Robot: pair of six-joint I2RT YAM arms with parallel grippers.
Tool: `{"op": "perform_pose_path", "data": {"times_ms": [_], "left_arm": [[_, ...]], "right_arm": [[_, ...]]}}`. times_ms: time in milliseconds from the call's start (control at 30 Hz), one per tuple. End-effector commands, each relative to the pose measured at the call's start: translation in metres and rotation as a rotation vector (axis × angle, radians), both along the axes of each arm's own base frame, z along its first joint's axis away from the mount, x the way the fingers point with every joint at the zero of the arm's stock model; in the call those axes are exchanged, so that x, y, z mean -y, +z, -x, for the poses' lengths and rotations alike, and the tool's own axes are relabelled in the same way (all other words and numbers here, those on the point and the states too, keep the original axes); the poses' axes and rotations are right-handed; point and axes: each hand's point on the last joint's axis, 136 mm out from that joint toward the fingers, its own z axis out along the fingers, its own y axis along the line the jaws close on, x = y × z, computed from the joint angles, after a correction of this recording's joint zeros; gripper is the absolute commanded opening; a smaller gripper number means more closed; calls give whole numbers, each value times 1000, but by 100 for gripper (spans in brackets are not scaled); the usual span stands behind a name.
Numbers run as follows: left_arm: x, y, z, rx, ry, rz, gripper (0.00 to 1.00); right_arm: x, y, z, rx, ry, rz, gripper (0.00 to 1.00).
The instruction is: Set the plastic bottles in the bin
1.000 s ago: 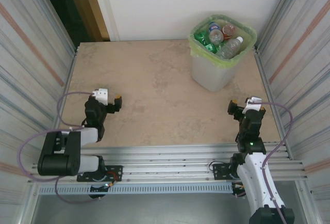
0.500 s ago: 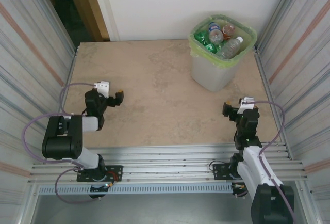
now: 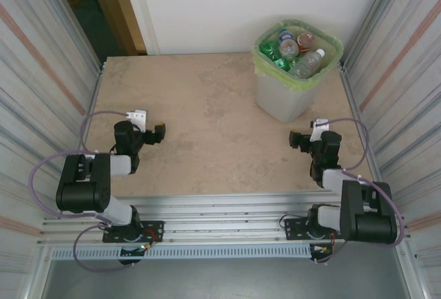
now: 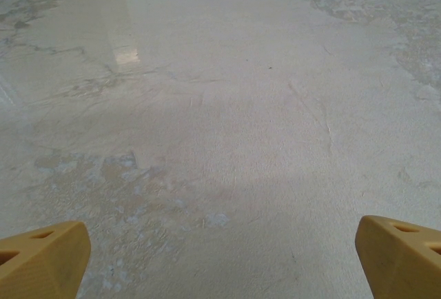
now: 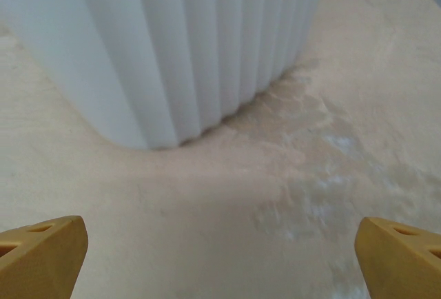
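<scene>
Status: the plastic bottles (image 3: 295, 52) that I can see all lie inside the bin (image 3: 279, 100), at the far right of the worktop (image 3: 207, 99). Judged from this, the task looks finished or nearly so.

Hands: the left hand (image 3: 151, 132) sits low over the near-left worktop, fingers spread wide with nothing between them (image 4: 220, 264). The right hand (image 3: 306, 137) is likewise spread and empty (image 5: 220, 261), near the bin's base and facing it.

Risks:
- The heap reaches the rim. A clear bottle with a white cap (image 3: 311, 61) lies high by the edge, so a knock to the bin could roll it out.
- The right hand is the likely cause. Any forward sweep from this pose would meet the bin wall (image 5: 193, 44). The bin looks like light plastic on a smooth top, so I expect it to slide or rock rather than resist.
- The bag (image 3: 263, 59) hangs loose over the rim, and a passing finger could snag it.

Materials:
- Bin: translucent grey-white, squarish, rounded corners, walls with vertical flutes.
- Bag: thin light green film, crumpled at the fold.
- Bottles: clear, green and brown-tinted, with blue, red or white caps.
- Worktop: beige, mottled like stone, faint gloss.
- Fingertips: yellow-orange wedges with hollow ends.
</scene>
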Motion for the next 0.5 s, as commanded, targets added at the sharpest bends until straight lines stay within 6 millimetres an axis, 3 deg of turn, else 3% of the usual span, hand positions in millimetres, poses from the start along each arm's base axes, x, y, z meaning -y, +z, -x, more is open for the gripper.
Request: {"op": "perform_pose_path", "data": {"times_ms": [0,200,367,467], "left_arm": [[0,4,-3,12,9,1,99],[-1,4,-3,12,10,0,99],[0,4,-3,11,9,0,99],[-1,4,-3,12,11,0,99]], "right_arm": [[-9,19,-14,51,84,7,98],[-19,30,-4,159,138,-57,98],[-23,13,-16,144,162,-84,98],[-11,9,-22,127,114,-120,98]]}}
